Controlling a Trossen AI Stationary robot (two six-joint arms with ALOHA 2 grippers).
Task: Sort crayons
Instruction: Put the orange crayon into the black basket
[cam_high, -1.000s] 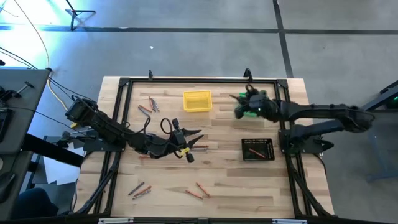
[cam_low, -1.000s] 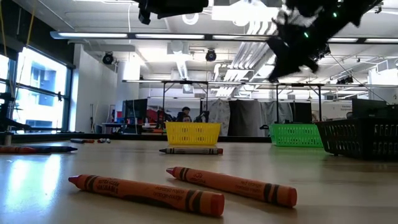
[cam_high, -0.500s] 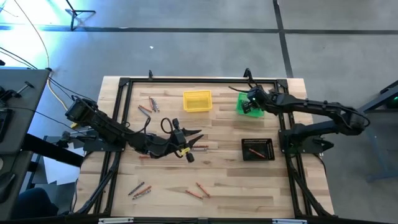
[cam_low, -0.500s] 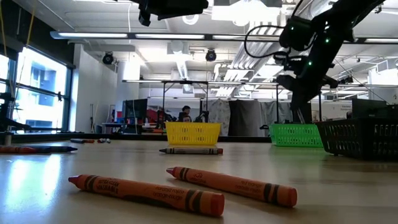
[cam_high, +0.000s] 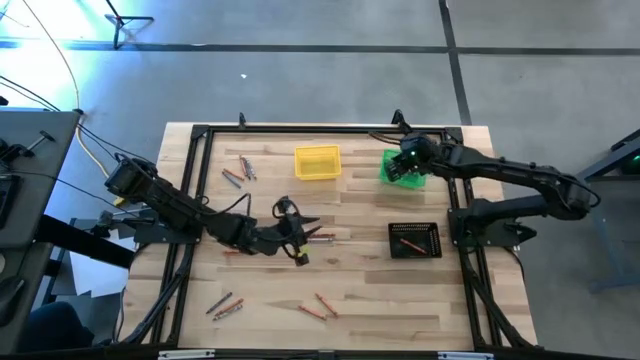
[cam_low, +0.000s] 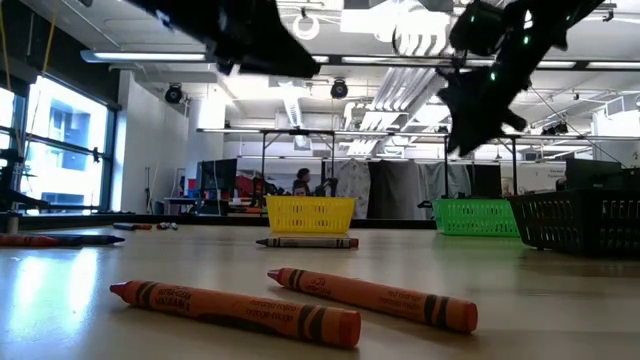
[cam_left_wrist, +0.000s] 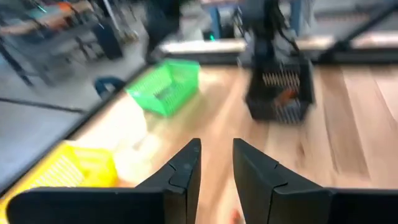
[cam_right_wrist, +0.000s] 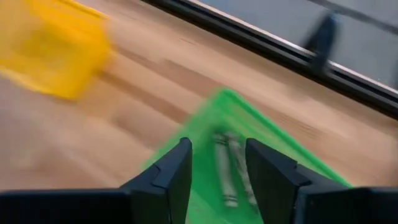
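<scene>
Crayons lie scattered on the wooden table (cam_high: 360, 300): a cluster at the far left near the yellow bin (cam_high: 317, 162), a pair (cam_high: 225, 303) at the near left edge, two orange ones (cam_high: 316, 305) near the front, and two (cam_high: 320, 237) just beside the left gripper (cam_high: 303, 228). Those two crayons lie lengthwise across the table, pointing toward the black bin (cam_high: 414, 240), just ahead of the left gripper's parted, empty fingers (cam_left_wrist: 183, 171). The left arm is plainly nearer to them. Farther right, the right gripper (cam_high: 405, 165) hangs over the green bin (cam_right_wrist: 261, 149), fingers spread and empty, grey crayons (cam_right_wrist: 231, 168) lying in the bin directly beneath.
</scene>
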